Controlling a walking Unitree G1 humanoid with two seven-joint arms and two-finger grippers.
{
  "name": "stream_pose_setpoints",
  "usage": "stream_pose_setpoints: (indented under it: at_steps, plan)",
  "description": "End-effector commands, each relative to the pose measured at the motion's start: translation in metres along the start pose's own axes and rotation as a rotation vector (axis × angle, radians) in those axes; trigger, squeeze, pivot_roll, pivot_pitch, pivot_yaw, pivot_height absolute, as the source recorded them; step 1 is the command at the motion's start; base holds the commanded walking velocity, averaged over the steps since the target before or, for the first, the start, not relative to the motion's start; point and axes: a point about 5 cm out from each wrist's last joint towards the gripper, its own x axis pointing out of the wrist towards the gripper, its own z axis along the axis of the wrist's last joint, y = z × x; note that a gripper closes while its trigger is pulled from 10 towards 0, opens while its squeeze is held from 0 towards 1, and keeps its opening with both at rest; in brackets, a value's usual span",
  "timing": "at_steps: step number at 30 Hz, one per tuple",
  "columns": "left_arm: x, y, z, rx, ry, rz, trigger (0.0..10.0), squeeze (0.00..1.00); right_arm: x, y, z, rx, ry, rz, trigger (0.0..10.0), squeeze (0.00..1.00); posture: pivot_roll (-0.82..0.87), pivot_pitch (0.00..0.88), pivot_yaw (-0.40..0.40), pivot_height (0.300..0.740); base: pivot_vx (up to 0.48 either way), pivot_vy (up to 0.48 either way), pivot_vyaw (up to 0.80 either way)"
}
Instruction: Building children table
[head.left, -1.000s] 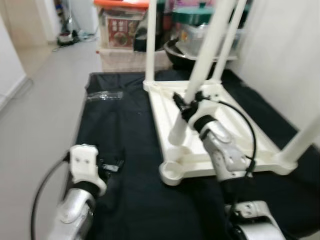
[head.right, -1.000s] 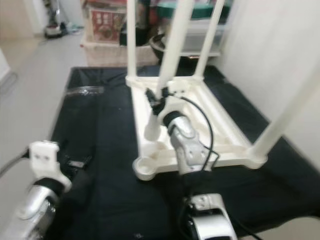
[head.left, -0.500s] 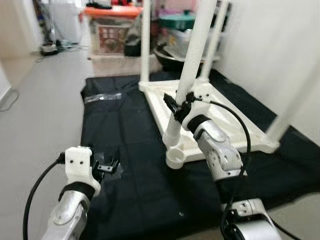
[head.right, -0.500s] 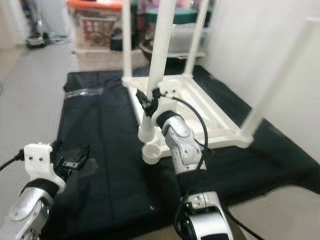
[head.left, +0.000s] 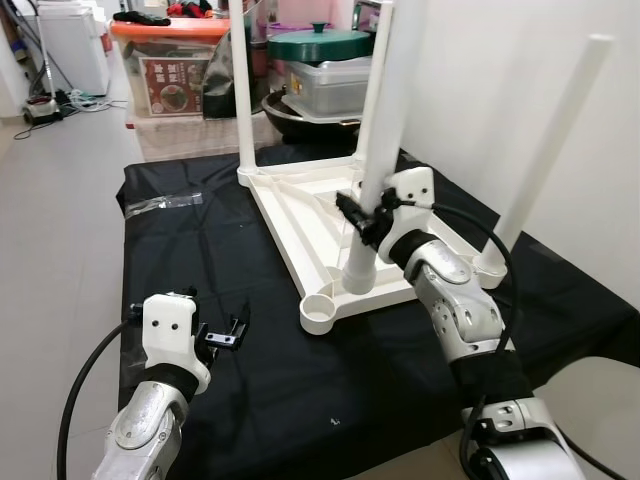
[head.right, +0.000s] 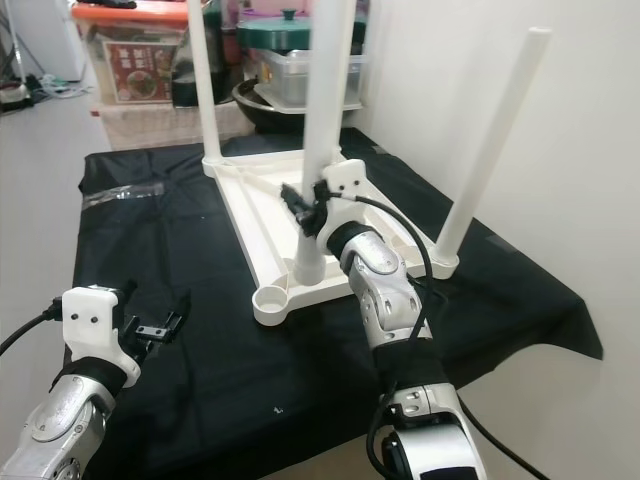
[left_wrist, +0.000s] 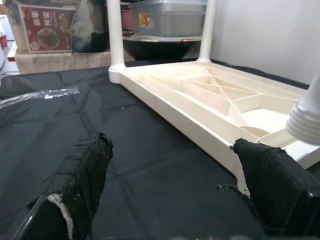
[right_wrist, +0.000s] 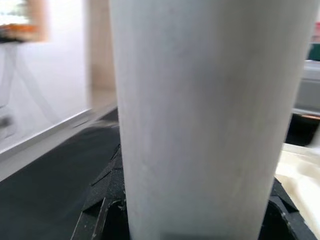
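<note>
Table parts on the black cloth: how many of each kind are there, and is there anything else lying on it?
leg: 4 (one in the right gripper)
tabletop: 1
clear tape: 1
Total: 6

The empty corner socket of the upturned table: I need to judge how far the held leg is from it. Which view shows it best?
The left eye view: the socket shows whole, the leg in the right gripper just beyond it. The right eye view shows the same. The left wrist view blocks that corner behind a finger; the right wrist view shows the leg close up.
</note>
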Motion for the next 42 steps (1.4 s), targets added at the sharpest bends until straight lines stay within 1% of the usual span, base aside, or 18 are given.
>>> stream_pose_setpoints:
  at_steps: [1, 3, 19, 24, 29, 31, 32, 35, 39, 42]
  plan:
    - [0.001, 0.001, -0.002, 0.017, 0.016, -0.002, 10.0, 0.00, 0.000, 0.006, 0.003, -0.016, -0.019, 0.051, 10.0, 0.00, 0.03, 0.000, -0.052, 0.740, 0.000, 0.000, 0.00]
    - [0.001, 0.002, -0.003, 0.021, 0.017, 0.002, 10.0, 0.00, 0.000, 0.008, 0.000, -0.024, -0.009, 0.078, 10.0, 0.00, 0.03, 0.000, -0.054, 0.740, 0.000, 0.000, 0.00]
    - [0.001, 0.004, -0.003, 0.031, 0.019, 0.008, 10.0, 0.00, -0.001, 0.014, -0.012, -0.044, 0.016, 0.164, 10.0, 0.00, 0.04, 0.000, -0.055, 0.740, 0.000, 0.000, 0.00]
    - [0.000, 0.004, -0.004, 0.033, 0.023, 0.005, 10.0, 0.00, -0.007, 0.022, -0.018, -0.045, 0.024, 0.217, 10.0, 0.00, 0.04, 0.000, -0.050, 0.740, 0.000, 0.000, 0.00]
    - [0.000, 0.005, -0.004, 0.033, 0.024, 0.006, 10.0, 0.00, -0.009, 0.027, -0.018, -0.039, 0.022, 0.239, 10.0, 0.00, 0.04, 0.000, -0.049, 0.740, 0.000, 0.000, 0.00]
    - [0.001, 0.005, -0.004, 0.031, 0.026, 0.007, 10.0, 0.00, -0.012, 0.037, -0.018, -0.023, 0.011, 0.275, 10.0, 0.00, 0.04, 0.000, -0.049, 0.740, 0.000, 0.000, 0.00]
    - [0.001, 0.005, -0.004, 0.031, 0.026, 0.007, 10.0, 0.00, -0.012, 0.037, -0.018, -0.023, 0.011, 0.275, 10.0, 0.00, 0.04, 0.000, -0.049, 0.740, 0.000, 0.000, 0.00]
    - [0.001, 0.004, -0.004, 0.029, 0.028, 0.006, 10.0, 0.00, -0.014, 0.046, -0.017, -0.001, -0.001, 0.301, 10.0, 0.00, 0.03, 0.000, -0.044, 0.740, 0.000, 0.000, 0.00]
    - [0.001, 0.005, -0.004, 0.030, 0.029, 0.006, 10.0, 0.00, -0.015, 0.047, -0.018, 0.009, -0.003, 0.304, 10.0, 0.00, 0.03, 0.000, -0.042, 0.740, 0.000, 0.000, 0.00]
    - [0.002, 0.006, -0.004, 0.034, 0.029, 0.008, 10.0, 0.00, -0.015, 0.045, -0.022, -0.008, 0.006, 0.302, 10.0, 0.00, 0.03, 0.000, -0.042, 0.740, 0.000, 0.000, 0.00]
